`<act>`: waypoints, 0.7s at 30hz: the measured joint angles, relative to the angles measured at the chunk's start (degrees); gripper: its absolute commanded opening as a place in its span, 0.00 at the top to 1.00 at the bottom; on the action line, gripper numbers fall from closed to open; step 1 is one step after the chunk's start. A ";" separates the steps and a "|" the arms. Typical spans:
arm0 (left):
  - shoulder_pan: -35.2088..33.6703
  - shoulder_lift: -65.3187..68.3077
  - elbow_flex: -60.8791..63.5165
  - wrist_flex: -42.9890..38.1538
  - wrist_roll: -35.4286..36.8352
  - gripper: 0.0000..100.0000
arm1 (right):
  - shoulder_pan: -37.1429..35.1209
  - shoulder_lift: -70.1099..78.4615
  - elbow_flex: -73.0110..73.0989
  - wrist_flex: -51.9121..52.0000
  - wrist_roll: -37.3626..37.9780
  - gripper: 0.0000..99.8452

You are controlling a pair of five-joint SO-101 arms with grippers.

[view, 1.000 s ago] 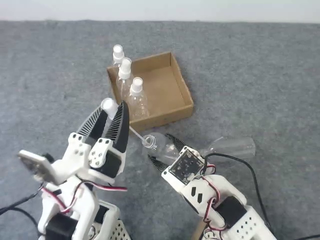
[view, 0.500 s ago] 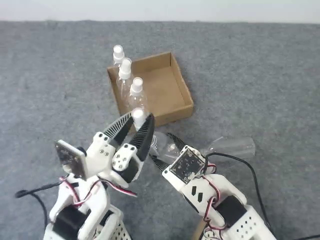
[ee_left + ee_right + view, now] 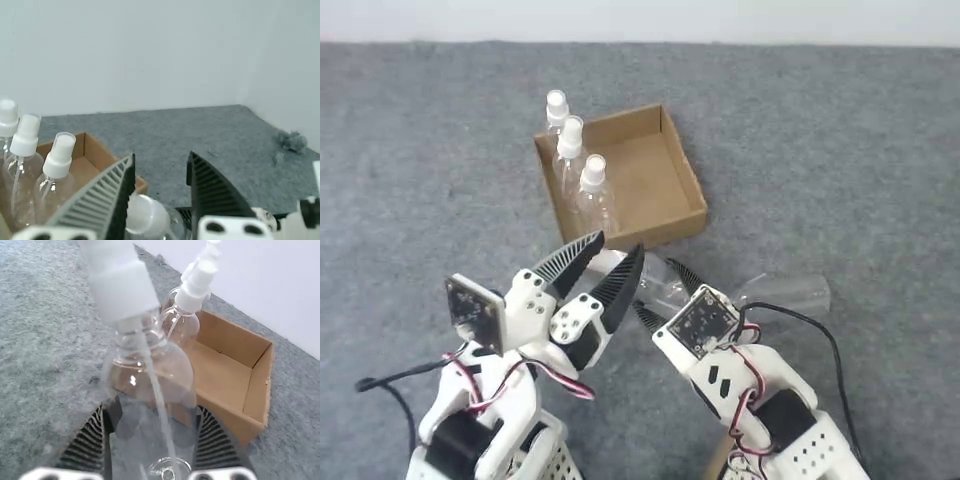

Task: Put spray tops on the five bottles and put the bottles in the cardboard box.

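Three clear plastic bottles with white spray tops [image 3: 569, 140] are standing in a row along one side wall of the brown cardboard box [image 3: 655, 175]. They are apparently inside it, though I cannot tell this for certain of the one at the box's far corner. By my reading, three of the five are finished.

A fourth clear bottle [image 3: 150, 370] is being held just in front of the box's near wall by the right claw [image 3: 656, 288], whose ribbed black fingers are pressing on the bottle's body from both sides. A white spray top [image 3: 117, 280] is sitting crookedly at this bottle's neck, its thin dip tube running down inside; I am judging it not yet seated. The left claw [image 3: 161, 162] is hovering around that top, also in front of the box's near wall. Its jaws are standing wider apart than the top, which is lying against one finger with a gap on the other side, so it seems to be clamping nothing.

A fifth clear bottle [image 3: 790, 293] is lying on its side on the grey tabletop [image 3: 840, 150], off the box's near corner, with no top on it that I can make out.

Remaining, as I am judging it: seating this top, boxing the fourth bottle, then capping and boxing the fifth.
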 measured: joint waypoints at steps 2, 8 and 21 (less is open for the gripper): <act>0.00 0.00 -0.26 2.02 -0.18 0.84 | 0.88 0.00 0.00 0.00 0.00 0.99; 0.00 0.00 -4.04 7.21 -0.18 0.84 | 1.49 0.00 0.00 0.00 0.00 0.99; -12.84 0.00 -4.22 4.31 -0.18 0.85 | 1.49 0.00 0.00 0.00 0.00 0.99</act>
